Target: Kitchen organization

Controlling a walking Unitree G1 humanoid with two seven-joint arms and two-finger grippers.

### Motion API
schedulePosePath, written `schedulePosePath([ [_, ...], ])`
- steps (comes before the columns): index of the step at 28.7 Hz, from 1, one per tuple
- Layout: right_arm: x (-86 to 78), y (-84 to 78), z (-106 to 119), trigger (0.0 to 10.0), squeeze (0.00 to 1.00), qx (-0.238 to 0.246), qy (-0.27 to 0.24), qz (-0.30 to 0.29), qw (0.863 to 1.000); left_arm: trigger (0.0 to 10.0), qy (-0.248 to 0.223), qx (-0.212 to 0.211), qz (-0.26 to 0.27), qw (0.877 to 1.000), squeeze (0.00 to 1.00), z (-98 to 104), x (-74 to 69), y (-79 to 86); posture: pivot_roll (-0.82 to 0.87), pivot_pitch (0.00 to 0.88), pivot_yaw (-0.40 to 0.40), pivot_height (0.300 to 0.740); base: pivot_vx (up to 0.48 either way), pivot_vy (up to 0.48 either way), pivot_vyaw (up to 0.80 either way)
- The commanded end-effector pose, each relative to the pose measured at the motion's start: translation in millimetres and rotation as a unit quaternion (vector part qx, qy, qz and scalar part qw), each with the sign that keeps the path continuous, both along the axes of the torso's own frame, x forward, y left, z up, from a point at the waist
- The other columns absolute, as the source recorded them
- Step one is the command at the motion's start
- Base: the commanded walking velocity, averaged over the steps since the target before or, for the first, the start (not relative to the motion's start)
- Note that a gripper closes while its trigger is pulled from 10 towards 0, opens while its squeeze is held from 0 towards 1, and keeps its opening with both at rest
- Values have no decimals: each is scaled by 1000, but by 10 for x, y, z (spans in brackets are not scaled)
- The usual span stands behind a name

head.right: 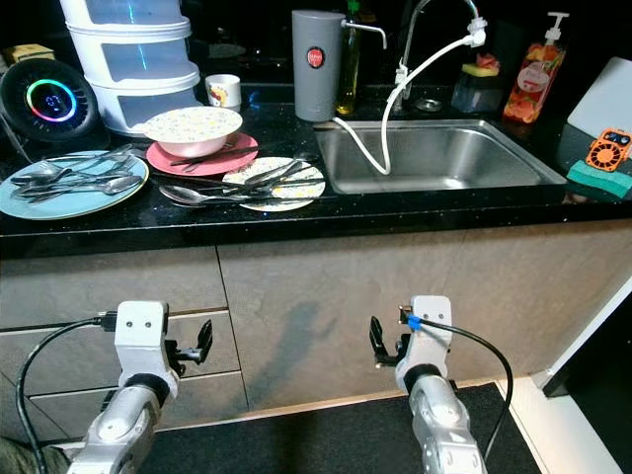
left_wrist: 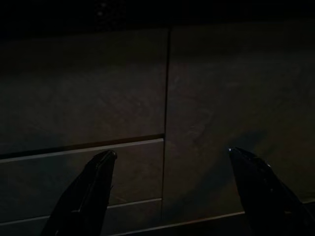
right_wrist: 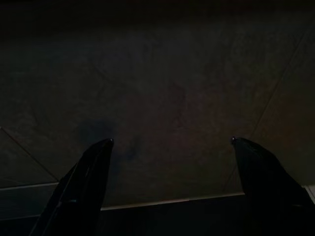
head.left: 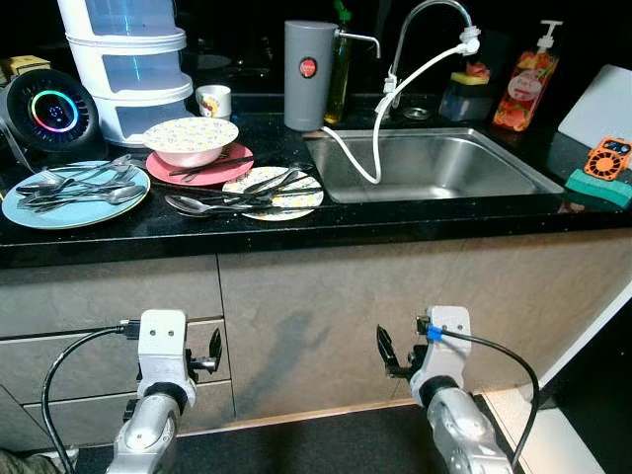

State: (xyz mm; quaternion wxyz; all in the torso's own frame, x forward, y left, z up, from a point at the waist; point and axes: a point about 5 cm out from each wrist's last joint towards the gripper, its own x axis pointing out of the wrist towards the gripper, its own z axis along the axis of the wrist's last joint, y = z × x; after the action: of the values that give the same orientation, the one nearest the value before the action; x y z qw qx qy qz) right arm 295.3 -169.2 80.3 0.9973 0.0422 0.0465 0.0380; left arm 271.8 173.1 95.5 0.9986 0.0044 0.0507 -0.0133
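Left eye view: spoons lay on the blue plate (head.left: 74,202) at ten o'clock, beside the pink plate. Left gripper (head.left: 213,355) and right gripper (head.left: 385,354) hung low before the cabinet (head.left: 316,316), jaws wide apart, holding nothing.

Head stereo pair: I look forward and down on counter (head.left: 296,232) and sink (head.left: 434,163), near-identical overlap | wrist cameras: mine face the dim cabinet front (left_wrist: 98,98) closely, along spread black fingers (right_wrist: 83,187).
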Motion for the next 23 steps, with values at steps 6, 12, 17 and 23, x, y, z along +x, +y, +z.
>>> schedulePosePath([
  [6,-9,22,-16,10000,0,0,5,4,1000,10000,3,-2,-6,1000,0,-25,-9,-41,-61,94,-43,740,0,0,0],
  [12,-12,28,-31,10000,0,0,8,5,1000,10000,6,-2,-5,1000,0,-35,-27,-31,-61,95,-41,740,0,0,0],
  [17,-20,28,-41,10000,0,4,11,1,1000,10000,5,-2,-7,1000,0,-32,-17,-38,-62,96,-38,740,0,0,0],
  [23,-20,41,-39,10000,0,-3,11,9,1000,10000,6,-2,-8,1000,0,-31,-13,-45,-61,97,-39,740,0,0,0],
])
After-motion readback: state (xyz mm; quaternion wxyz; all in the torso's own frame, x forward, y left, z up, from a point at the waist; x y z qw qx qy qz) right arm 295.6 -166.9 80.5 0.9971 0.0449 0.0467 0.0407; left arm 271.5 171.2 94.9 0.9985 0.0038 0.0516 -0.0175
